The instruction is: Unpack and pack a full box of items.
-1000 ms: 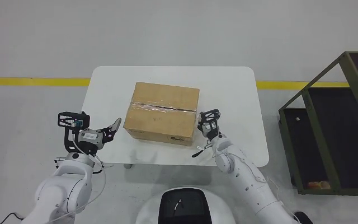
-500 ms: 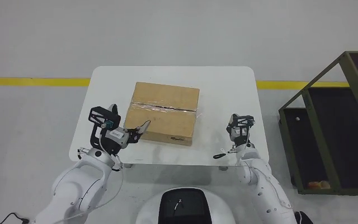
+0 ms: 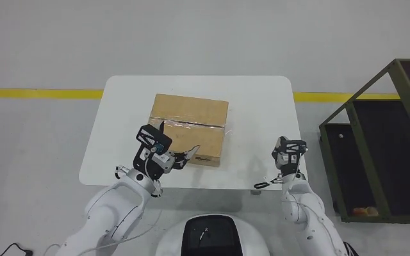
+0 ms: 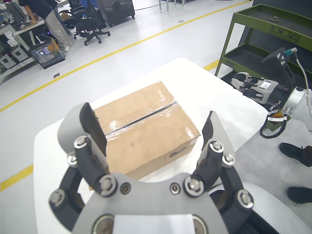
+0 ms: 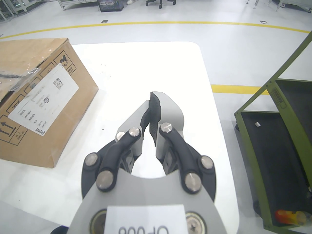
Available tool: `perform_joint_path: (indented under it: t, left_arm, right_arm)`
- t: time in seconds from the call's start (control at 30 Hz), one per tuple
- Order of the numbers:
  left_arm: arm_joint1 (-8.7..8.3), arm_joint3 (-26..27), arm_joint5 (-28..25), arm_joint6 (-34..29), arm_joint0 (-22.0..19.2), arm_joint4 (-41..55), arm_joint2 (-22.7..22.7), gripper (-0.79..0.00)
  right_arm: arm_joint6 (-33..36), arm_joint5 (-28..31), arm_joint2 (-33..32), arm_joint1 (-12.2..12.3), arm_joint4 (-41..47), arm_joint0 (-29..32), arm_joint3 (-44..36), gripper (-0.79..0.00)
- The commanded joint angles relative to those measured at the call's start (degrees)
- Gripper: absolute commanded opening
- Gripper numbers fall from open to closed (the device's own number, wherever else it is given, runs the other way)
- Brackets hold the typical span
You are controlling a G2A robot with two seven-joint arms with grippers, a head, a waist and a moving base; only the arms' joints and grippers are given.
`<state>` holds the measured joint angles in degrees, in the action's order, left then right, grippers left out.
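Note:
A closed brown cardboard box [image 3: 189,127] with clear tape along its top seam sits in the middle of the white table [image 3: 256,102]. My left gripper [image 3: 183,154] hangs open at the box's near edge. In the left wrist view the box [image 4: 148,132] lies just beyond this gripper [image 4: 151,132], between its spread fingers. My right gripper [image 3: 287,154] is over the table's near right corner, well apart from the box. Its own view has it [image 5: 153,109] shut on nothing, with the box's labelled side [image 5: 41,98] off to one side.
A green shelf cart [image 3: 371,147] stands on the floor right of the table. A yellow floor line [image 3: 51,93] runs behind the table. Bare table surface lies on both sides of the box and behind it.
My left gripper has swung from over the table's left part rightward to the box's near edge. My right gripper has drawn away from the box toward the table's near right corner.

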<state>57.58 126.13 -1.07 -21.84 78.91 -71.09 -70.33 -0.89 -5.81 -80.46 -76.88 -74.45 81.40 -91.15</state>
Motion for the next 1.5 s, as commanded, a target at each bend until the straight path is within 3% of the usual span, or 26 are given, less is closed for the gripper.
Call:
perform_joint_path:
  t: [0.0,0.17,0.27,0.47,0.7,1.0,1.33,1.47]
  left_arm:
    - [0.0,0.0,0.0,0.0,0.0,0.0,0.0,0.0]
    - [0.15,-1.7,1.4,0.5,1.1,0.8,-1.1,0.0]
    - [0.77,-2.8,2.5,2.2,0.4,4.0,0.5,0.0]
    - [2.65,-7.5,0.8,3.7,-7.7,-0.1,9.9,0.0]
    - [5.84,-14.2,0.8,0.1,-18.3,-6.9,21.3,0.0]
    - [10.2,-21.7,2.8,-4.3,-27.7,-9.2,29.8,0.0]
    - [10.2,-21.7,2.8,-4.3,-27.7,-9.2,29.8,0.0]
    - [10.2,-21.7,2.8,-4.3,-27.7,-9.2,29.8,0.0]
  right_arm:
    - [0.0,0.1,-0.2,0.0,0.1,0.4,-0.6,-0.785]
    - [0.0,0.4,-0.4,0.1,-0.2,1.2,-1.6,-0.785]
    - [0.1,0.7,-0.3,0.1,-0.3,1.3,-1.7,-0.785]
    - [-0.2,1.0,-1.0,0.1,0.4,1.9,-2.7,-0.785]
    - [-0.7,0.5,-2.1,0.2,0.5,3.6,-4.1,-0.785]
    - [-0.8,-0.3,-2.2,0.1,0.9,4.3,-3.6,-0.785]
    - [-1.1,-0.1,-2.9,-0.1,3.6,4.0,-3.6,-0.785]
    - [-1.2,-2.5,-3.4,-0.1,2.8,4.4,-4.1,-0.785]
